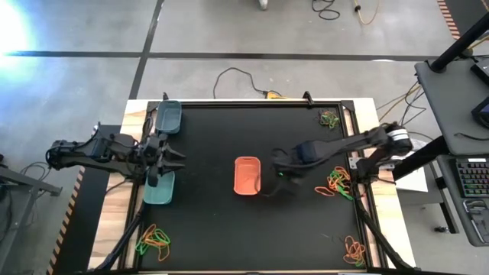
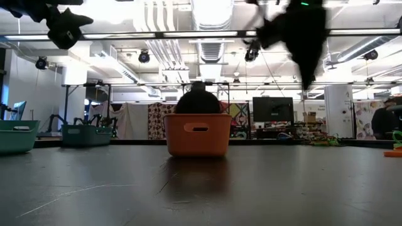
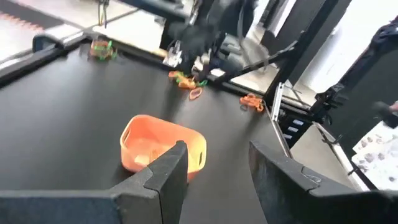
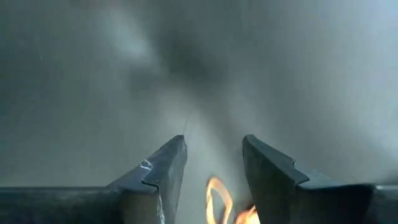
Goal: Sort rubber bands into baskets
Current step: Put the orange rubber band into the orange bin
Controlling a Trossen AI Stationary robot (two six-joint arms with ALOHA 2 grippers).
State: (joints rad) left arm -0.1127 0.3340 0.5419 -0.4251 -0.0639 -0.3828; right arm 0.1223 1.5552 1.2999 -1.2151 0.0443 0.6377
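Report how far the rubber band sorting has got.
Done: little that shows; the orange basket seems to hold something pale, unclear what.
In hand: the right claw hangs open beside that basket, nothing held between its fingers. The left claw waits open over the teal baskets.
Left: band piles at the right edge and the table's corners.

Orange basket (image 1: 247,176) smooth plastic; table (image 1: 229,229) matt black, edges (image 1: 114,229) seemingly bare wood.

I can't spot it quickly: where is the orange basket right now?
From above, the orange basket sits near the table's middle, just left of the right hand.
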